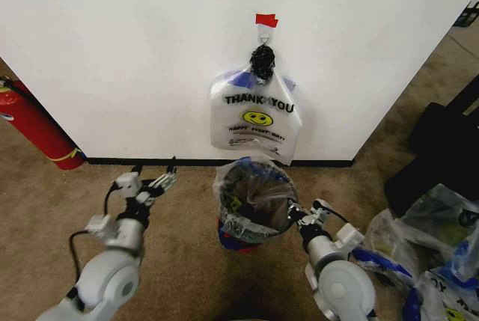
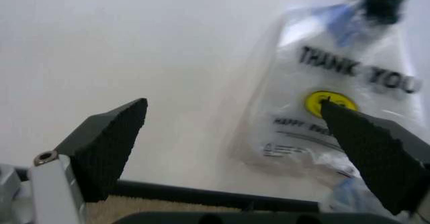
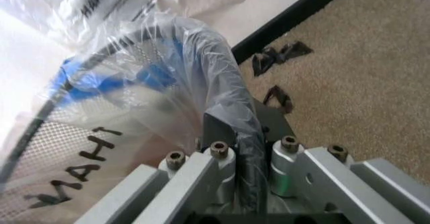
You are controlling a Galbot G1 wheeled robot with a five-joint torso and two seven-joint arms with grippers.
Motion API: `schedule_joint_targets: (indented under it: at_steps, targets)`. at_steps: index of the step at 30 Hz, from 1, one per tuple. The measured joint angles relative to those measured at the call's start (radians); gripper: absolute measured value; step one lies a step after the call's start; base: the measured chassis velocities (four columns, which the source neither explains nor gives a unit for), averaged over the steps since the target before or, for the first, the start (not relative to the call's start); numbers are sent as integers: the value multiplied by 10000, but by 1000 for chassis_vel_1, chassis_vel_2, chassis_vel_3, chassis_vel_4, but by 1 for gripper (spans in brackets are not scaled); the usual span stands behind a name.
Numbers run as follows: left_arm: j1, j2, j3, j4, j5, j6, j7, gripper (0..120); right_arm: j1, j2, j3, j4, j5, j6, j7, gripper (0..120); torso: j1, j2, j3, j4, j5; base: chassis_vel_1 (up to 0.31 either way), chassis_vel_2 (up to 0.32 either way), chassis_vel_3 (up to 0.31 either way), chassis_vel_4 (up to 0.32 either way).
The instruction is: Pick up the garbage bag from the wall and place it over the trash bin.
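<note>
right hand (image 1: 294, 215) pinching garbage bag (image 1: 253, 190)

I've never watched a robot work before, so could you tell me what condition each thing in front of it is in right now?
Garbage bag: draped over the bin's mouth, pinched at one edge.
Trash bin: upright on the carpet, lined.
"THANK YOU" bag: hanging on the wall from a hook.
Left gripper: open, holding nothing.
Right gripper: shut on the garbage bag's edge at the rim.
</note>
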Motion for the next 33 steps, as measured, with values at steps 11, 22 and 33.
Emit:
schedule_joint_targets:
  at_steps: [11,22,33]
  targets:
    - [1546,-1312,-415,-445,1952,-1037,7,100,391,-21,-168,-1003,-353,-29,-113,0,0,0,1,-2,0,0,0,0,0]
    - [1579,-1301,-598,-590,1966,-917,-307,100,319,69,-180,-1249,-1003,206,-597,1,1,-1,1,-2,-2,0,0,0,0]
    - [1509,-1517,-358,-542,2188,-446,-659,100,219,91,-141,-1208,-1187,325,-751,24,1,0,2,0,-3,0,0,0,0]
